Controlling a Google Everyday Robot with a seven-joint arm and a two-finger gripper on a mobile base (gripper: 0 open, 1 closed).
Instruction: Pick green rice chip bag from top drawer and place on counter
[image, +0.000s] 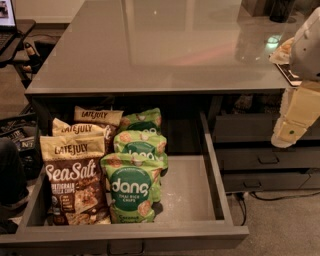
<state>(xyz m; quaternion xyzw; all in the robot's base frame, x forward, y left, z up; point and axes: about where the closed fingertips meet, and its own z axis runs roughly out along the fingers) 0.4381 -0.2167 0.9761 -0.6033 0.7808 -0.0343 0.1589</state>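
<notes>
Front green rice chip bag (131, 187) upright in open top drawer (190, 190), touching Sea Salt bag (75, 182). At right, gripper (292, 127) hangs beside desk (160, 50) edge; its opening cannot be told. Risk: bags packed tight, neighbour likely dragged along.

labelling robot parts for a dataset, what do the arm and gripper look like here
The arm, at the right edge, has a rounded pale-grey shell over a boxy cream segment. The gripper end below it is cream with a small round green mark.
</notes>
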